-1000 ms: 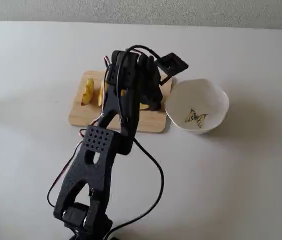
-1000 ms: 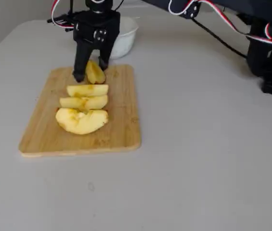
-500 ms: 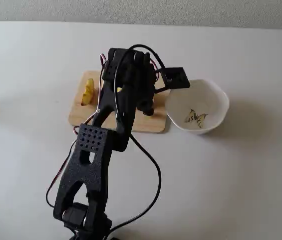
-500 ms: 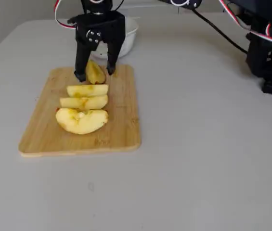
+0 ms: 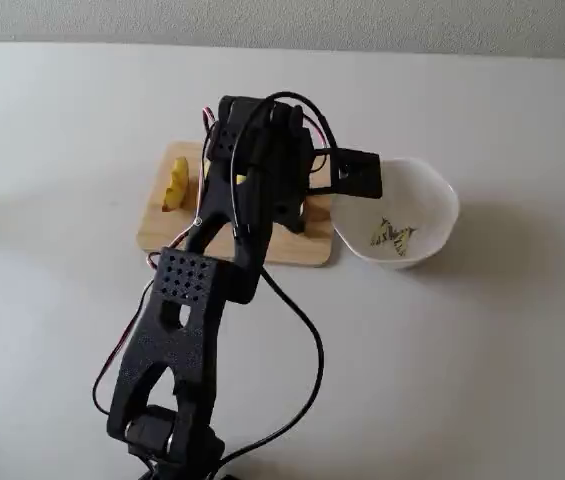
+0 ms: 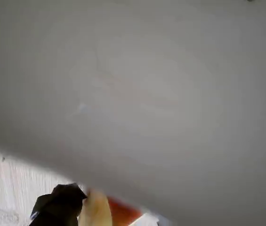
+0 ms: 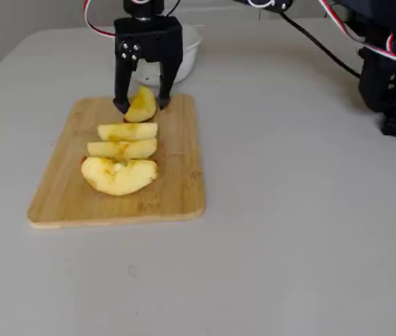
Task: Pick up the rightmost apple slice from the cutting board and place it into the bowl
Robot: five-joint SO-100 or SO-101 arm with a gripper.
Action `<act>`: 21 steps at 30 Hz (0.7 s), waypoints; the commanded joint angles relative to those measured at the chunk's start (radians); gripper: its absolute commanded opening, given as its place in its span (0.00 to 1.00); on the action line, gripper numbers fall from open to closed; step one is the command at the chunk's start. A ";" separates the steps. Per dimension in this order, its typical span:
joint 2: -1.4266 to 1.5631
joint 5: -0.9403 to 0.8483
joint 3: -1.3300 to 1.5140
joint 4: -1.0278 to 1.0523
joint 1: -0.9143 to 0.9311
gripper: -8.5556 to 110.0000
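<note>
In a fixed view my gripper (image 7: 141, 106) stands upright over the far end of the cutting board (image 7: 176, 189). Its two fingers press on either side of the rightmost apple slice (image 7: 141, 105), which sits at board level. The wrist view shows one black fingertip (image 6: 60, 205) against this pale slice (image 6: 97, 209), with red skin on its back. The white bowl (image 7: 189, 50) stands just behind the board. In the other fixed view the arm hides the gripper and the slice. The bowl (image 5: 442, 195) is to the right of the board (image 5: 162, 228) and holds no slice.
Three slimmer yellow slices (image 7: 122, 148) lie in a row on the board in front of the gripper. One of them shows in the other fixed view (image 5: 175, 185). The arm's base (image 7: 394, 77) stands at the right. Cables trail on the table (image 5: 307, 350).
</note>
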 commanded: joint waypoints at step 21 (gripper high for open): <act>0.183 -0.087 0.169 0.041 -0.025 0.30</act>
